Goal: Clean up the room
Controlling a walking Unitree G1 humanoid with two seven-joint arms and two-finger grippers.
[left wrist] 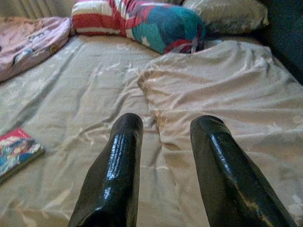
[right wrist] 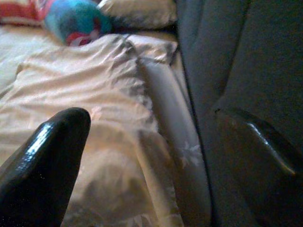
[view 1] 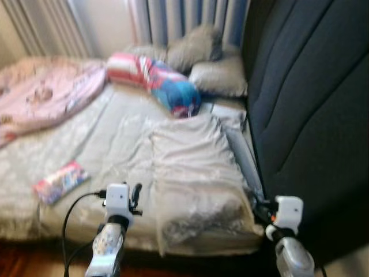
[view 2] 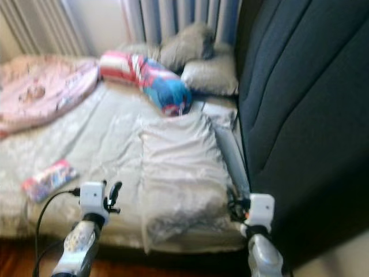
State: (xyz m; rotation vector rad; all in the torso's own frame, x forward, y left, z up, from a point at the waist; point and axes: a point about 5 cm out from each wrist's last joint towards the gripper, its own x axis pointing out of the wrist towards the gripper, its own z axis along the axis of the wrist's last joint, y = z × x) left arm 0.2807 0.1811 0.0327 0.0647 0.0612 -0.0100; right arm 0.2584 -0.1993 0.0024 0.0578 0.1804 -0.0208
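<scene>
The bed (view 1: 104, 144), covered by a pale patterned sheet, carries everything here. At its near edge the left gripper (left wrist: 163, 142) hovers with its fingers apart over the sheet, holding nothing. The right gripper (right wrist: 156, 156) sits at the near right corner, fingers spread wide and empty, beside the dark upholstered panel (view 1: 311, 104) that runs along the bed's right edge. A folded beige blanket (view 1: 193, 167) lies lengthwise along the right side, from the near edge toward the middle. Close to the near left edge lies a colourful book (view 1: 59, 182) (the blur hides its cover). Farther back, a red, white and blue bolster pillow (view 1: 155, 81) lies across the middle, touching the blanket's far end. A pink quilt (view 1: 46, 92) is bunched at the far left corner. Grey pillows (view 1: 213, 69) are piled at the far right, before striped curtains (view 1: 190, 17).
</scene>
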